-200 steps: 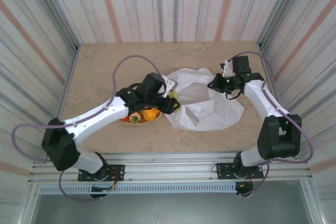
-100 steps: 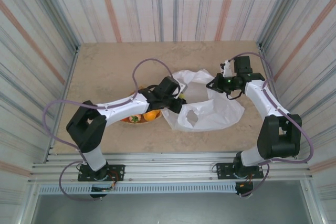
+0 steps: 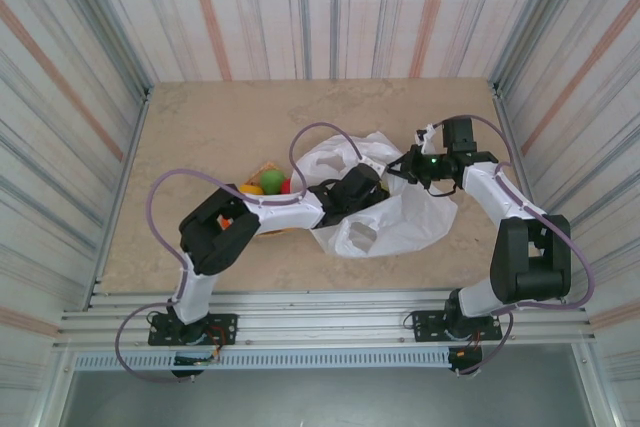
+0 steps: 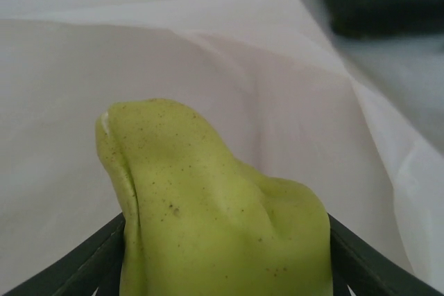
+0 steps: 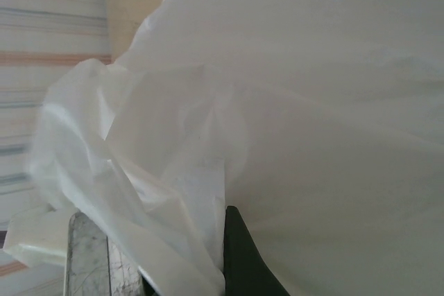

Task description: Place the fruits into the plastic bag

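Observation:
My left gripper (image 3: 362, 188) reaches into the open mouth of the white plastic bag (image 3: 412, 215). In the left wrist view it is shut on a yellow-green, pear-like fruit (image 4: 215, 213) that sits between the dark fingers (image 4: 350, 254), with bag film behind it. A green fruit (image 3: 270, 179), a yellow one (image 3: 251, 189) and a red one (image 3: 287, 186) lie on the wooden plate (image 3: 268, 232) left of the bag. My right gripper (image 3: 406, 164) is shut on the bag's far edge and lifts it. The pinched bag film (image 5: 208, 192) bunches above a dark finger (image 5: 239, 254).
Striped walls close in the tan table (image 3: 200, 127) on three sides. The left arm's purple cable (image 3: 310, 137) loops over the bag's left side. The left forearm lies across the plate. Open table lies behind the bag and at the far left.
The left arm has swung right from above the plate, carrying the green fruit into the bag's mouth. This uncovers the fruits on the plate. The right gripper keeps its hold.

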Controlling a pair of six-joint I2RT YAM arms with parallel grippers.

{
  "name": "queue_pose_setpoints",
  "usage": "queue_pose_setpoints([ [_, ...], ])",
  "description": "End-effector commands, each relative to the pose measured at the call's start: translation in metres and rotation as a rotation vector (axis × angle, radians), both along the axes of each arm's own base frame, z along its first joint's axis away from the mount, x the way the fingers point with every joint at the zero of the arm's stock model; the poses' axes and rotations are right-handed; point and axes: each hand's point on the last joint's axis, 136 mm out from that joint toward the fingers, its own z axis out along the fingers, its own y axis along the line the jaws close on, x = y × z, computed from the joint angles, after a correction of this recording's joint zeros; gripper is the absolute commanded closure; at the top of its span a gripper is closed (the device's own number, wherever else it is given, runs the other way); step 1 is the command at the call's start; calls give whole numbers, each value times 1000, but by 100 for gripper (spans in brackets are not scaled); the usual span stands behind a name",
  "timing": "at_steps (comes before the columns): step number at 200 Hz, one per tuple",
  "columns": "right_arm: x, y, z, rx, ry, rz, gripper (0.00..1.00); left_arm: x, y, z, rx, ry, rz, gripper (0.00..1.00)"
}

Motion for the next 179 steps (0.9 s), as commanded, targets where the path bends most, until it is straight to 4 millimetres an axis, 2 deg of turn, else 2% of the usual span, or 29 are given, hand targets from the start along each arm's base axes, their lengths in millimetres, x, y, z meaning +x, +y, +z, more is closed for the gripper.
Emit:
queue_pose_setpoints([
  [1, -2, 0, 10, 36, -10, -5, 100, 20, -13, 18, -99, -74, 90, 37],
  [20, -3, -2, 7, 37, -6, -8, 100, 21, -24, 21, -146, -74, 70, 35],
  [23, -2, -2, 7, 37, -6, -10, 100, 21, -25, 8, -130, -60, 68, 34],
  [41, -2, -6, 4, 38, -3, -22, 100, 21, -31, 1, -134, -48, 53, 30],
  [97, 0, -10, -2, 16, -2, -24, 100, 17, -28, 10, -121, -54, 31, 15],
  [111, -1, -13, -4, 8, 1, -27, 100, 14, -26, 7, -94, -42, 17, 13],
  [115, -1, -13, -5, 5, 2, -27, 100, 12, -25, 21, -111, -53, 11, 13],
  [143, -1, -19, -10, -30, 3, -35, 100, 0, -15, 36, -103, -52, -25, 12],
  [179, -2, -26, -12, -98, -14, -21, 100, -19, 13, 41, -33, -39, -60, 13],
])
